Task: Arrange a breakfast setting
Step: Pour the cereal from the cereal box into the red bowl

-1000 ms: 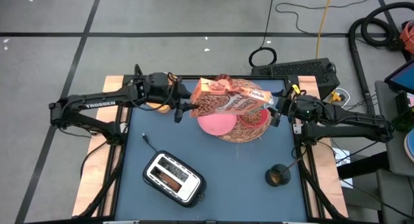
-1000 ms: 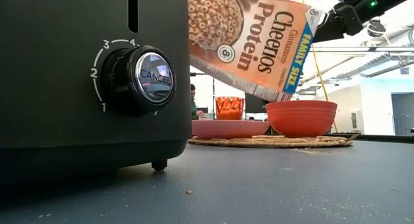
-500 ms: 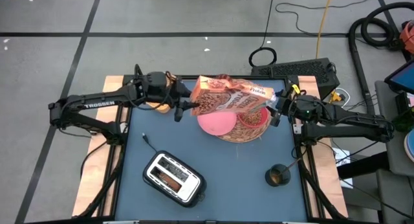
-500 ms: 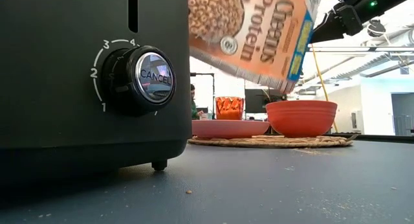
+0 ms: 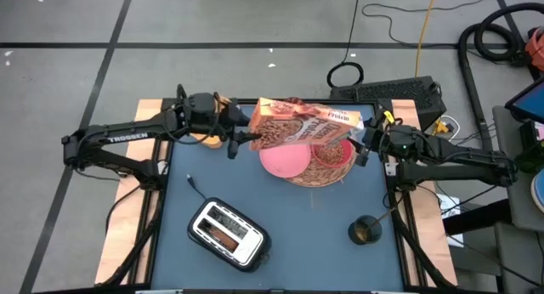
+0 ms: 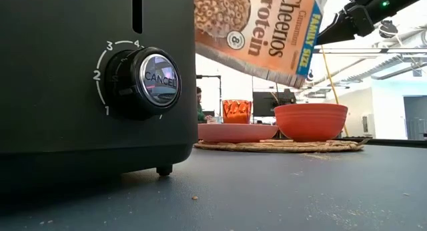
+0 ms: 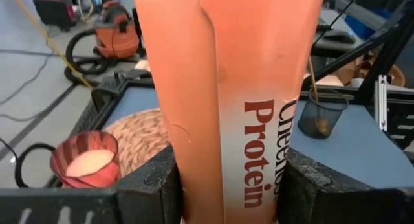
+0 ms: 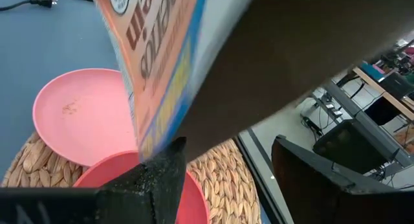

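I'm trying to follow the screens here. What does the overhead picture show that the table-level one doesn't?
Only the overhead view shows both arms, the left claw holding the cereal box and the right claw open by its other end, plus the mesh cup. Only the table-level view shows the toaster's dial. Both share box, pink plate, red bowl and straw mat.

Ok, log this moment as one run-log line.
stage: cereal box held over red bowl | left claw: shut on box | right claw: at box's other end | pink plate: on straw mat
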You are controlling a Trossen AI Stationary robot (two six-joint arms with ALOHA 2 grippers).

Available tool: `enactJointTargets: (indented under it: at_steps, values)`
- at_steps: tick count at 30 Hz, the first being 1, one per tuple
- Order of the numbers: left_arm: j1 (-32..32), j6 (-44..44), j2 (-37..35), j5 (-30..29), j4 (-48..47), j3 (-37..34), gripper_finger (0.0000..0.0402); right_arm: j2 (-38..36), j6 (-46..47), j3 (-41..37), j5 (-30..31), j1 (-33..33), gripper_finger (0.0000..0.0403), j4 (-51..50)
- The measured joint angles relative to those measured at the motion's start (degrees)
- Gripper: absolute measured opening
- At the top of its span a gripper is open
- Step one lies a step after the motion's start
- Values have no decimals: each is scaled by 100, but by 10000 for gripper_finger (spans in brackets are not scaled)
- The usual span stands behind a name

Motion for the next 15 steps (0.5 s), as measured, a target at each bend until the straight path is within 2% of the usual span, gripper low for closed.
enactJointTargets:
  at_steps: [3, 8, 15]
  values:
    - [-4, -22, 126, 3, -180, -4, 177, 1, 0, 0, 0, -1, 215, -1]
    - [-2, -12, 37, 0, 81, -7, 177, -2, 0, 2, 0, 0, 215, 2]
    - [-4, -125, 177, 2, -232, -6, 177, 1, 0, 2, 0, 0, 215, -12]
